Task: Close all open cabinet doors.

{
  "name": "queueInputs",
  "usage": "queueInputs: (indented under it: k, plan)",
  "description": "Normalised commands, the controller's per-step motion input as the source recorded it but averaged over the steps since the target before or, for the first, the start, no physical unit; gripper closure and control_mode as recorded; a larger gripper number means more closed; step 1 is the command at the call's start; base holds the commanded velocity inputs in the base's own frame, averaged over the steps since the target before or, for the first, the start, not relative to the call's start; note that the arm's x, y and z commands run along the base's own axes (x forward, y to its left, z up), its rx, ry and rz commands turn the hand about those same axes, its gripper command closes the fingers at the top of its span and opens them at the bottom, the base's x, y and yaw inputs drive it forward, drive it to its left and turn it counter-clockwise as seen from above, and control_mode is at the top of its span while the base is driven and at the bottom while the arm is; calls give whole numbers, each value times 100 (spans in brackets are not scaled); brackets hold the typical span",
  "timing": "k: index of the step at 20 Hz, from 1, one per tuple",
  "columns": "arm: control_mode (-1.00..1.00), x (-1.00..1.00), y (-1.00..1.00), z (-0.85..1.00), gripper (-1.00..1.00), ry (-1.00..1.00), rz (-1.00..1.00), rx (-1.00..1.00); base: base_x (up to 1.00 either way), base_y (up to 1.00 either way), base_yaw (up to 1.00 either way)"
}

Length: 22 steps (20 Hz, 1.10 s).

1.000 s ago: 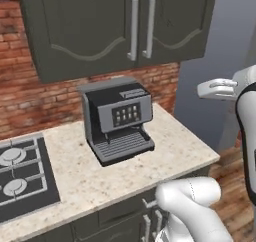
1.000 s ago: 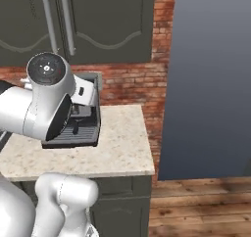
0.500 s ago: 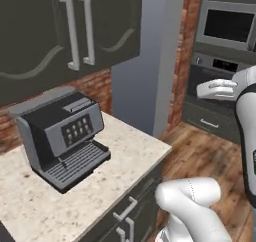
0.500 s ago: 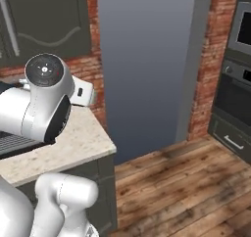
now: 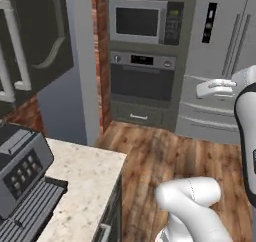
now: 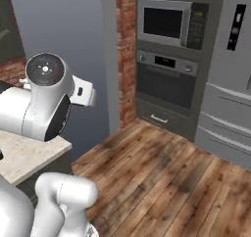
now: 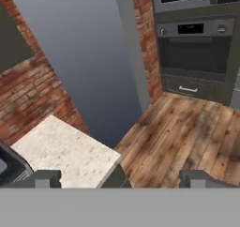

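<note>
Two dark grey-green cabinet doors point(image 5: 35, 31) with an arched moulding hang at the upper left, and a vertical silver bar handle point(image 5: 15, 51) shows on each. Both look flush with their cabinet. A strip of the same cabinet appears at the left edge point(image 7: 11, 43) and the upper left corner point(image 6: 6, 30). My gripper point(image 5: 204, 89) floats in mid-air to the right, far from the doors. It also sticks out beside the arm's big joint point(image 6: 88, 95). In the hand view my gripper point(image 7: 124, 178) is open, its tips wide apart with nothing between them.
A black coffee machine point(image 5: 20, 176) stands on the speckled counter point(image 5: 85, 181), whose corner ends at the wooden floor point(image 5: 165, 156). Beyond are a brick column point(image 5: 100, 61), a wall oven point(image 5: 142, 76), a microwave point(image 5: 142, 21) and a steel fridge point(image 5: 225, 36).
The whole picture has swung right, so the camera has moved. Cabinets and coffee machine slid to the left edge; oven, microwave and fridge came into view. The arm keeps its pose.
</note>
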Motion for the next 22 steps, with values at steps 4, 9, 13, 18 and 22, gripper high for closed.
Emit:
queueInputs:
  k: [4,9,13,18,22]
  plan:
    - [100,0,0,0,-100,0,0,0,0,-6,-85]
    - [100,0,0,0,-100,0,0,0,0,-2,-89]
    - [100,0,0,0,-100,0,0,0,0,0,-91]
    - [100,0,0,0,-100,0,0,0,14,2,-82]
    - [100,0,0,0,-100,0,0,0,49,15,-54]
